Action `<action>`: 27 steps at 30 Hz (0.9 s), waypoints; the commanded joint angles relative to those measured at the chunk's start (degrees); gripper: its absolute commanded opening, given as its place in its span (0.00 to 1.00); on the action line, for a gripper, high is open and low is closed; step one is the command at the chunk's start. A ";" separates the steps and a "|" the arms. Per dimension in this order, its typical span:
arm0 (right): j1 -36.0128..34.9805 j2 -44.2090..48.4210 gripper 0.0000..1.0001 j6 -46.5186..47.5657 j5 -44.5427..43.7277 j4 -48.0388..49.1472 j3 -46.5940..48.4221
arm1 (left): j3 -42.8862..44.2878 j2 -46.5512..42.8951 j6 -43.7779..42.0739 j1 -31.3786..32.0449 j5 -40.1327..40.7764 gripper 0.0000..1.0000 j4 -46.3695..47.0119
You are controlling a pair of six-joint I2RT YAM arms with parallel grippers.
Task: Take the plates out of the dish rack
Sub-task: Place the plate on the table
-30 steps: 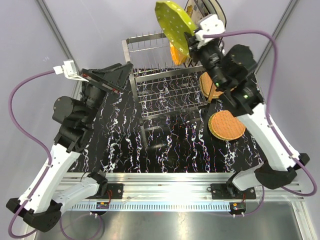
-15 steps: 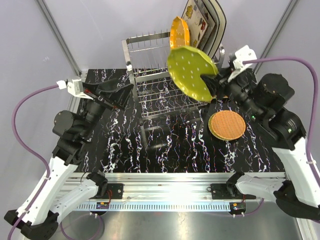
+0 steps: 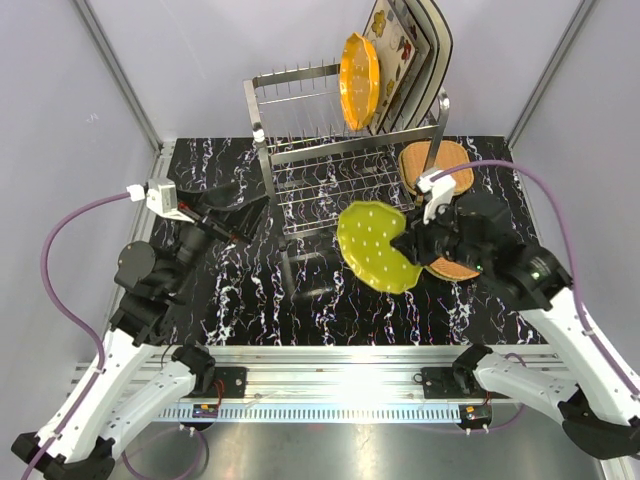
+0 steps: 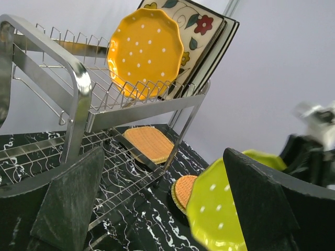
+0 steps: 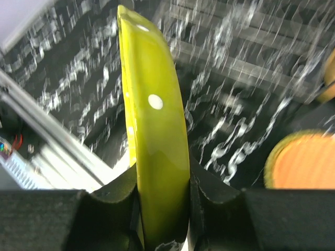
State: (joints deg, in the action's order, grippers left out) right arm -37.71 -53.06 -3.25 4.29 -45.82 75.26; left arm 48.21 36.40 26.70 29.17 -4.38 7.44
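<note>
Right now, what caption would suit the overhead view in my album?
Jaws of the right arm hold a yellow-green plate near the dish rack, which holds an orange plate and square flowered plates.

The left arm stands up from its base at the near-left corner, elbow bent, forearm pointing forward and to the right. The left hand (image 3: pixel 228 208) holds its dark fingers (image 4: pixel 68 209) spread wide. The right arm folds at the elbow, wrist turned inward. The right hand (image 3: pixel 412 246) pinches the rim of a yellow-green scalloped white-dotted plate (image 3: pixel 375 245) between both pads (image 5: pixel 209 193), seemingly angled downward, though the wrist view is blurred.
</note>
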 commanded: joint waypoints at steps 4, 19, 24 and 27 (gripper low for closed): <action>9.66 -3.27 0.00 -9.39 14.05 7.59 -6.17 | -2.85 -4.14 -0.86 -0.25 -1.77 0.99 4.51; 29.10 -16.02 0.00 -23.20 43.17 28.93 -23.57 | -8.48 -9.51 0.28 -0.16 1.31 0.99 1.61; 29.54 -20.76 0.00 -26.98 42.64 36.14 -25.95 | -10.85 -10.39 1.95 -0.16 2.18 0.99 3.10; 30.24 -21.65 0.00 -27.96 41.85 40.54 -28.68 | -11.47 -10.39 3.00 -0.16 2.45 0.99 3.46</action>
State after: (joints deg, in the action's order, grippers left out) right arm -8.45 -75.09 -27.00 41.25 -17.32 46.87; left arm 37.34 26.59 28.29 29.17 -3.38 7.40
